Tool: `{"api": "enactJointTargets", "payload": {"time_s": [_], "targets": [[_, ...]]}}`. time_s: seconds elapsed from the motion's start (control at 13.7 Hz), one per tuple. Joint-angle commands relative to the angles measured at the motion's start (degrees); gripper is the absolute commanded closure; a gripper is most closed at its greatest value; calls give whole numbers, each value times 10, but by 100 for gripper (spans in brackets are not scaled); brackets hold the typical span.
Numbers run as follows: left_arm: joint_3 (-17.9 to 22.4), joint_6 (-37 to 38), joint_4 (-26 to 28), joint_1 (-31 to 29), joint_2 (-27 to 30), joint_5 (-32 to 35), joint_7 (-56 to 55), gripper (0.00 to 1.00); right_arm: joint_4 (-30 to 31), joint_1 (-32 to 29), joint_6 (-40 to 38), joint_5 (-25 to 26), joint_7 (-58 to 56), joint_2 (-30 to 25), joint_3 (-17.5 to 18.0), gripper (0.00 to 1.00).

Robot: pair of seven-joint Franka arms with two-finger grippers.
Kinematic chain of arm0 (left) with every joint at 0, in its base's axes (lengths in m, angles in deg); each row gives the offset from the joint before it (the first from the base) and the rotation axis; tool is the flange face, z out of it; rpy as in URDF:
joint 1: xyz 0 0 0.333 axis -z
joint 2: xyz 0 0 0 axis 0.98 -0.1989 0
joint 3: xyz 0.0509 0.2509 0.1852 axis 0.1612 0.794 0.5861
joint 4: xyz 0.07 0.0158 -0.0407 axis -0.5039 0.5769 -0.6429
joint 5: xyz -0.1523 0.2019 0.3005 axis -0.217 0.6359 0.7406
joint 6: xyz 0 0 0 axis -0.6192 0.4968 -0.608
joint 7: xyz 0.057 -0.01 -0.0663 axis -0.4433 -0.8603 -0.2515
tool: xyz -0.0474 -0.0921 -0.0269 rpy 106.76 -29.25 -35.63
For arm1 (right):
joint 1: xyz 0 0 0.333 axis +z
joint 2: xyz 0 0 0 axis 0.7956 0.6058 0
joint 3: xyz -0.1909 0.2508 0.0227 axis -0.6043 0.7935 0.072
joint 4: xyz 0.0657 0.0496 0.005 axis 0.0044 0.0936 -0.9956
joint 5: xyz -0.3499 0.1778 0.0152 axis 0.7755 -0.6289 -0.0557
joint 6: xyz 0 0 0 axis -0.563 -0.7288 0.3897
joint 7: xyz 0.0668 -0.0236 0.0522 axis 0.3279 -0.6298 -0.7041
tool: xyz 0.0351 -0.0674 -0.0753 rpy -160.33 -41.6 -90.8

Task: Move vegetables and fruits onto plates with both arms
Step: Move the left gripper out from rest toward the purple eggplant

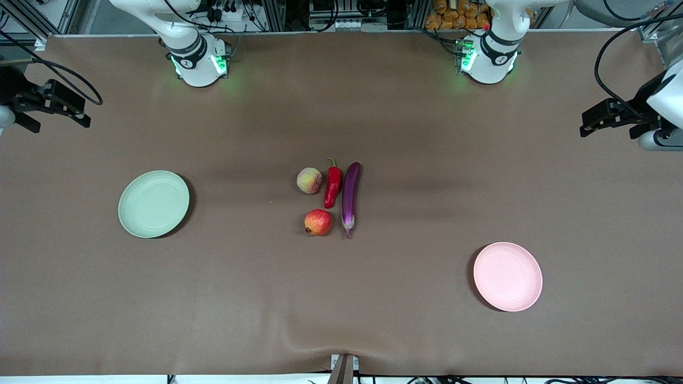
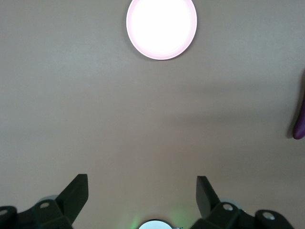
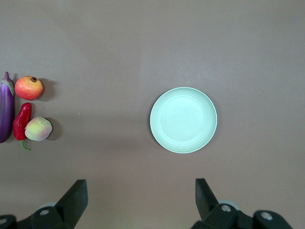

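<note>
Eggplant (image 1: 350, 197), chili (image 1: 332, 186), peach (image 1: 309, 180), pomegranate (image 1: 318, 222) cluster mid-table between both plates, probably for shared reach; I hold left pincer (image 2: 142, 191) and right pincer (image 3: 141, 191) wide, empty, parked high.

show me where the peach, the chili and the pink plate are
peach (image 1: 309, 180), front view, middle of its pale skin
chili (image 1: 333, 186), front view, middle of the red body
pink plate (image 1: 507, 276), front view, bare centre of the dish

Wide table under a smooth matte brown cloth (image 1: 341, 298), rumpled slightly at the edge nearest the front camera. Along the top, grey aluminium framing (image 1: 277, 13), tangled black cables (image 1: 229, 10), stacked orange objects (image 1: 453, 13).
</note>
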State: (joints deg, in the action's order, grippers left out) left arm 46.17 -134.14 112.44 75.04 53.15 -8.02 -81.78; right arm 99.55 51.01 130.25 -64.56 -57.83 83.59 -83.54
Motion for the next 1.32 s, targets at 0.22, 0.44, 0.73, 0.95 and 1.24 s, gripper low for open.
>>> {"api": "enactJointTargets", "payload": {"time_s": [0.22, 0.44, 0.73, 0.95, 1.24], "targets": [[-4, 0, -7, -20, -17, -8, -21, 0, -4, -4, -4, -10, -4, 0, 1, 0], [-8, 19, 6, -14, -38, -9, -20, 0, -4, -4, -4, -10, -4, 0, 1, 0], [-9, 66, 27, -20, -86, -54, -20, 0, -4, -5, -4, -10, -4, 0, 1, 0], [-11, 75, 29, 2, -126, -55, -33, 0, -4, -5, -4, -10, -4, 0, 1, 0], [-11, 31, 24, 73, -179, -75, -87, 0, -4, -6, -4, -10, -4, 0, 1, 0]]}}
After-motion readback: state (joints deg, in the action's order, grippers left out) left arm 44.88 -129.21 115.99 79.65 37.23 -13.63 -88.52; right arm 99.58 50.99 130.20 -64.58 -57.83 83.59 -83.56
